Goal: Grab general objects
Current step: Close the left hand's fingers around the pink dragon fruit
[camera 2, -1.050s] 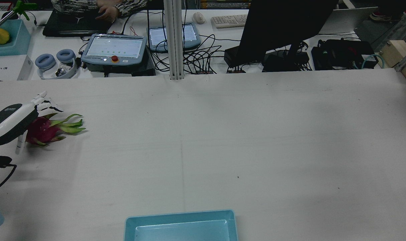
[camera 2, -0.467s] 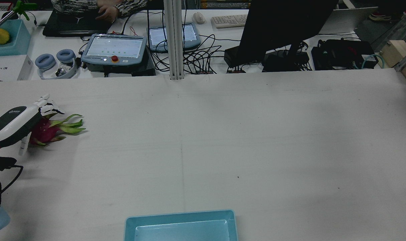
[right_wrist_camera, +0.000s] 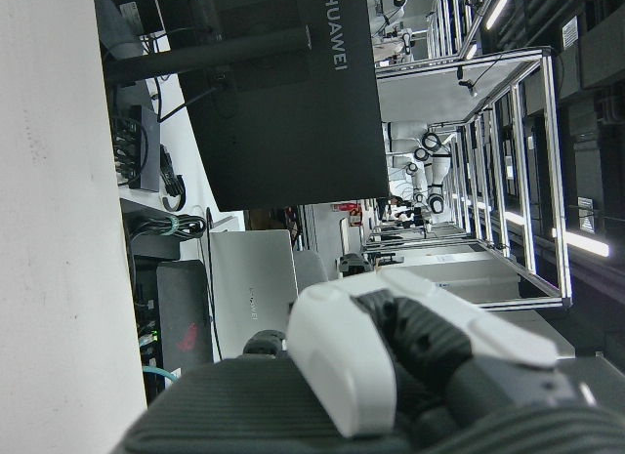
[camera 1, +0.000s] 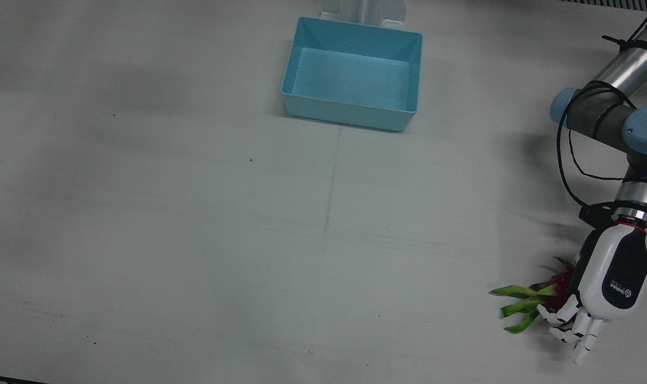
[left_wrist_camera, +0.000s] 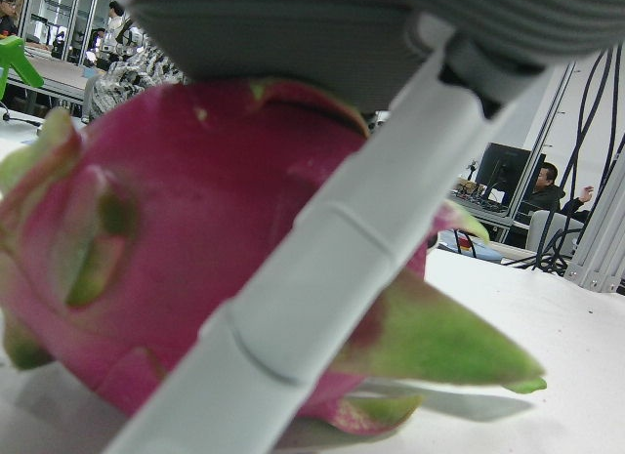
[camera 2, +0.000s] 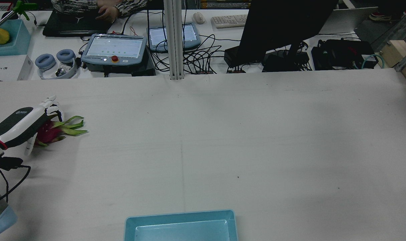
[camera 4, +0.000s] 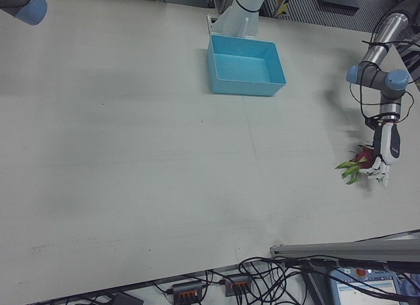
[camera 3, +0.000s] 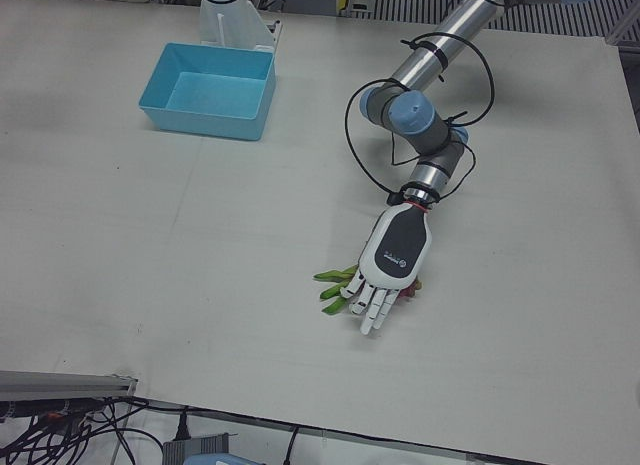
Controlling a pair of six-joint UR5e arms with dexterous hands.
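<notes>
**Left hand lay over the dragon fruit at the table's far left edge**

Going left to right across the rear view, the left hand (camera 2: 20, 125) came first, palm down over the dragon fruit (camera 2: 51, 131) at the far left side of the table (camera 2: 223, 134). The fruit rested on the table surface, its green leaf tips pointing toward the table's middle. The fingers (camera 2: 52, 102) reached past the fruit's far side, spread and only slightly curled, and one finger hung down on its near side; they had not closed around it. In the left hand view, that white finger (left_wrist_camera: 322, 268) crossed in front of the pink body of the fruit (left_wrist_camera: 166, 239); whether it touched the skin could not be told.

Further right, at the table's near edge close to the middle, sat the blue bin (camera 2: 181, 226), well apart from the fruit.

The right hand (right_wrist_camera: 420, 356) showed only in its own camera, raised and facing the dark monitor (right_wrist_camera: 278, 93) across the table. Its fingers appeared curled in, holding nothing.
</notes>
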